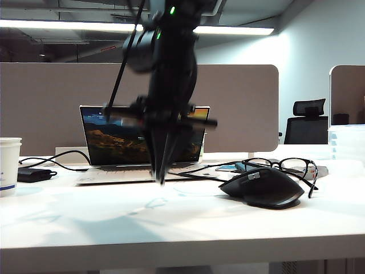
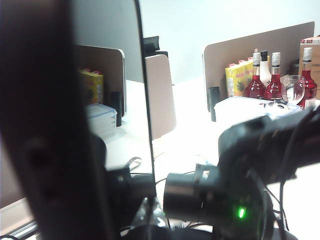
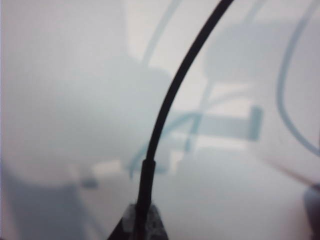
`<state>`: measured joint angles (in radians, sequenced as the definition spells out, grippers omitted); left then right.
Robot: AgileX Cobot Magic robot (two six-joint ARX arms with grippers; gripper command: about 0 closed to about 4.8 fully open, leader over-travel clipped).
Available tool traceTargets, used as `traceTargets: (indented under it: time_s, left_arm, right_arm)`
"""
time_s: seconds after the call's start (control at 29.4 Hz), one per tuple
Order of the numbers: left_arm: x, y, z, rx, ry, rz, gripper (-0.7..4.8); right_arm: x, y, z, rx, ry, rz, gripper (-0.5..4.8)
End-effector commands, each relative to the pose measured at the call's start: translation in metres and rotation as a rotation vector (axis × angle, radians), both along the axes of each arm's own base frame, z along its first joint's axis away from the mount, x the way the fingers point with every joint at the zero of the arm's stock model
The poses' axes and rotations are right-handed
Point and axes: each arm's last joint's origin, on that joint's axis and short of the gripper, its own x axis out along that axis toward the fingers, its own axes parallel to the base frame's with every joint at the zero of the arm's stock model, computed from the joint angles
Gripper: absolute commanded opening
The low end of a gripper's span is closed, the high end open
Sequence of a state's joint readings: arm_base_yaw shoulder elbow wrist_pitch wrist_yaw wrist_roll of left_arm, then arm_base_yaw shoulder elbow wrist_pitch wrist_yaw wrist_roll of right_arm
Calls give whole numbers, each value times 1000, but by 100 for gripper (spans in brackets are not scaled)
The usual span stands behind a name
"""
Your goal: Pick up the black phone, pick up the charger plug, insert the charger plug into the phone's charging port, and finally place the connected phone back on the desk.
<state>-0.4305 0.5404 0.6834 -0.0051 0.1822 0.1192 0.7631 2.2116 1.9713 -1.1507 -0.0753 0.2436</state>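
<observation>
Broadly, the smooth white desk (image 1: 171, 228) carries an open silver laptop (image 1: 114, 171), a humped black mouse (image 1: 263, 188) and black-framed glasses (image 1: 285, 165). Above the middle hangs the right gripper (image 1: 161, 171), its dark tapering fingers (image 3: 145, 222) pinched together on the thin black cable of the charger plug (image 3: 146, 180), whose stiffer sleeve runs straight into the tips. The left gripper (image 2: 145, 220) is closed, holding the glossy flat black phone (image 2: 55, 125) upright off the desk.
</observation>
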Motion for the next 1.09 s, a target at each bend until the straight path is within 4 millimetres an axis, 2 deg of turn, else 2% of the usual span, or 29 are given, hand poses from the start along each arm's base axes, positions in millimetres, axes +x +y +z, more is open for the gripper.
traceTargets:
  time_s: [0.03, 0.24, 0.34, 0.41, 0.44, 0.48, 0.58, 0.72, 0.85, 0.92, 1.09]
  left_arm:
    - [-2, 1, 7, -20, -45, -6, -6]
    - [-2, 0, 1, 6, 11, -7, -6]
    - [-1, 0, 0, 13, 26, -6, -6]
    - [-1, 0, 0, 12, 24, -6, -6]
    - [-1, 0, 0, 12, 24, -6, -6]
    - [-1, 0, 0, 12, 24, -6, -6]
    - [-1, 0, 0, 11, 22, -6, -6]
    - [-1, 0, 0, 11, 22, -6, -6]
    - [-1, 0, 0, 11, 22, -6, -6]
    - [-1, 0, 0, 11, 22, -6, -6]
    - [-1, 0, 0, 11, 22, -6, -6]
  right_arm:
    - [1, -15, 34, 95, -32, 47, -6]
    - [0, -53, 95, 281, -114, 59, -6]
    - [2, -63, 105, 320, -125, 50, -4]
    - [3, -62, 100, 328, -90, 58, 69]
    - [1, -52, 91, 314, -73, 76, 137]
    - [0, -47, 88, 306, -67, 84, 154]
    - [-8, -23, 62, 184, -51, 114, 163]
    - [-17, -4, 38, 31, -67, 111, 182]
    - [-14, 3, 18, -2, -31, 79, 192]
    - [-15, 7, 11, -7, -10, 87, 270]
    - [-15, 14, -4, -47, -9, 86, 261]
